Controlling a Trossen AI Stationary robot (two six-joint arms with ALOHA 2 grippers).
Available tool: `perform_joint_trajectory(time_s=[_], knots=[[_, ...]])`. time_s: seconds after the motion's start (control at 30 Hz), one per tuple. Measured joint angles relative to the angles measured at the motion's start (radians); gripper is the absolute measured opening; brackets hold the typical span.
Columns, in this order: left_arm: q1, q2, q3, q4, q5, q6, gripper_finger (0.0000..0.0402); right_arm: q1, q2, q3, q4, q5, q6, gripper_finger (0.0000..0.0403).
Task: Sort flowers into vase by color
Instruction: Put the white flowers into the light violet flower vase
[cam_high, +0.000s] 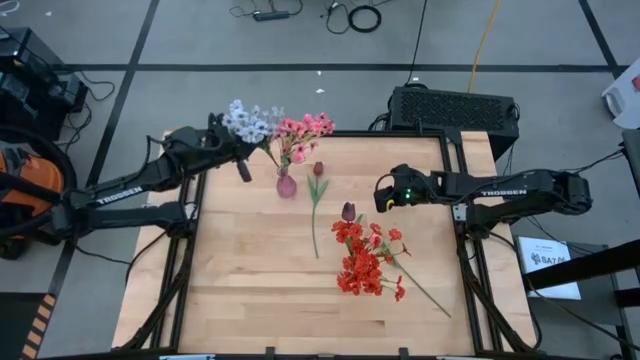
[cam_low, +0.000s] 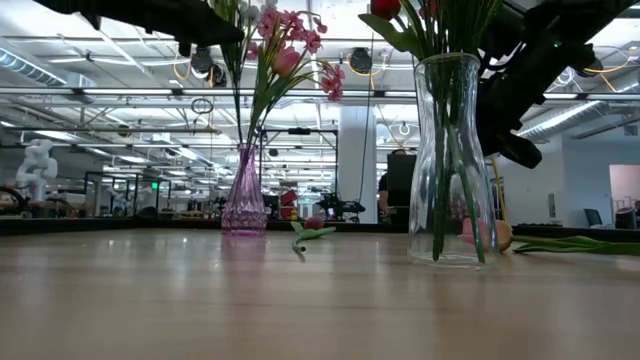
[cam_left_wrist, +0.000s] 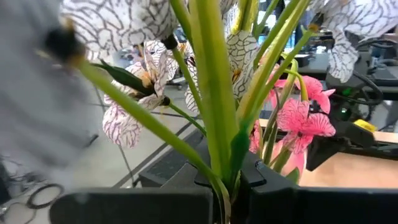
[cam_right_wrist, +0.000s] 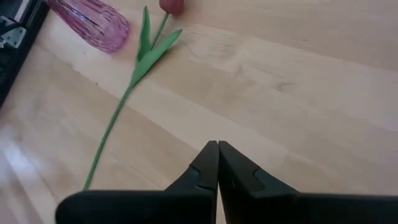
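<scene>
Beside the pink vase (cam_high: 286, 184), the left gripper (cam_left_wrist: 227, 186) pinches the pale blue-white sprig (cam_high: 245, 122) by its stalks, their ends already in the vase's mouth. Past the tulip (cam_high: 317, 190) from that vase, the right gripper (cam_right_wrist: 217, 163) hovers shut and empty. The clear vase (cam_low: 452, 160) holding the red flowers (cam_high: 365, 258) barely shows from above.
</scene>
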Motion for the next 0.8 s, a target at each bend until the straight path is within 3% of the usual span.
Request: perform_joint_trajectory(time_s=[0.17, 0.6, 0.8], knots=[[0.017, 0.039, 0.002, 0.073, 0.033, -0.028, 0.0011, 0.000, 0.000, 0.000, -0.002, 0.004, -0.002, 0.0000], [0.039, 0.035, 0.169, -0.164, 0.039, -0.040, 0.0011, 0.000, 0.000, 0.000, -0.004, 0.004, -0.006, 0.0000], [0.039, 0.039, 0.177, -0.182, 0.086, -0.103, 0.0011, 0.000, 0.000, 0.000, -0.006, 0.006, -0.018, 0.0000]])
